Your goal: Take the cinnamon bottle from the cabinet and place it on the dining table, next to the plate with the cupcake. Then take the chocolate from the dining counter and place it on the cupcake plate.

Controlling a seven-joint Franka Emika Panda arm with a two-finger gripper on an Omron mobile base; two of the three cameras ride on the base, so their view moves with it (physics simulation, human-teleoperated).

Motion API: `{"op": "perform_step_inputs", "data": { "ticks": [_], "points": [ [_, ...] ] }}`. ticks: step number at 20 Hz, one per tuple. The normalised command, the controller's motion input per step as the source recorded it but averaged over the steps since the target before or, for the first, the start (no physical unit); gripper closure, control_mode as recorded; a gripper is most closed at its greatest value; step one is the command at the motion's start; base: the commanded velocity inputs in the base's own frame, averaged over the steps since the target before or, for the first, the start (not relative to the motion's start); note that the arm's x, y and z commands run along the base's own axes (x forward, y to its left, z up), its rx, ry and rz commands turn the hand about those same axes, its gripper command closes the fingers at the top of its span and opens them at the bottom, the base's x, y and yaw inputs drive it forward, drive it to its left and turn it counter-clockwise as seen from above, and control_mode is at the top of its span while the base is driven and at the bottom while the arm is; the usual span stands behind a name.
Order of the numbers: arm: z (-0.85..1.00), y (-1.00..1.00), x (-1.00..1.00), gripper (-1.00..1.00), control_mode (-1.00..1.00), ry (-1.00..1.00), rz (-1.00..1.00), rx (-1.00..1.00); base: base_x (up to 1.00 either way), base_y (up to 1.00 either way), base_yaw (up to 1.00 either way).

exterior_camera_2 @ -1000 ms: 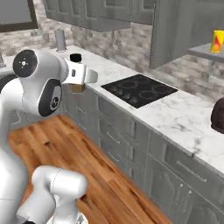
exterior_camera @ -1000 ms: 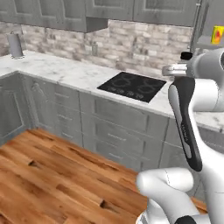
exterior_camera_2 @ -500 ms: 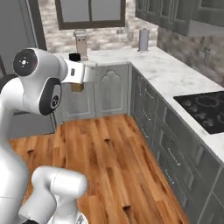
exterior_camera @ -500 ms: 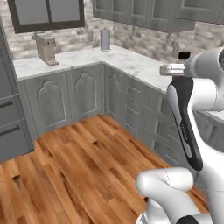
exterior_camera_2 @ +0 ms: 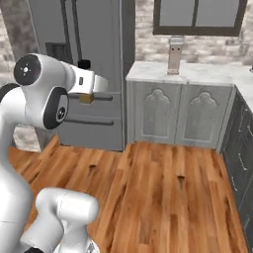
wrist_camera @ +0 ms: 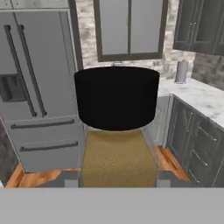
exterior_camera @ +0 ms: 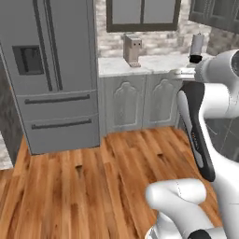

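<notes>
- While clamped between the 2 dark fingertips (wrist_camera: 70, 178) of the two-finger gripper (wrist_camera: 117, 178), sits upright and close to the lens: slim amber-brown cinnamon bottle (wrist_camera: 117, 157) with a broad black cap.
- Seen from the right base view as a small amber body under a black cap (exterior_camera_2: 85, 64), carried high at the end of the white arm, level with the fridge doors.
- Seen from the left base view by its black cap, poking up beside the arm's wrist.
- Gripper (exterior_camera_2: 88, 97) closed on the bottle, 1 finger on each side of its body.
- Behind it, tall grey double-door fridge (exterior_camera: 51, 70) with long vertical handles and 2 drawers below.
- Right of the fridge, white grey-veined marble worktop (exterior_camera: 140, 65) on grey panelled cupboards, carrying a small grey appliance (exterior_camera: 132, 49) and a pale upright cylinder (exterior_camera: 197, 45).
- Above the worktop, dark-framed window (exterior_camera_2: 197, 17) set in a stone-tile wall.
- Below everything, warm brown wooden plank floor (exterior_camera_2: 163, 192).
</notes>
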Motion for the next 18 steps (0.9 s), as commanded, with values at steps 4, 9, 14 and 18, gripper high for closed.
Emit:
{"op": "perform_step_inputs", "data": {
  "ticks": [4,9,14,18],
  "points": [
    [0.0,0.0,0.0,1.0,1.0,0.0,0.0,0.0,0.44,0.14,0.6],
    [0.0,0.0,0.0,1.0,1.0,0.0,0.0,0.0,0.66,0.32,0.47],
    [0.0,0.0,0.0,1.0,1.0,0.0,0.0,0.0,1.0,0.53,0.28],
    [0.0,0.0,0.0,1.0,1.0,0.0,0.0,0.0,0.83,0.37,0.47]
  ]
}}
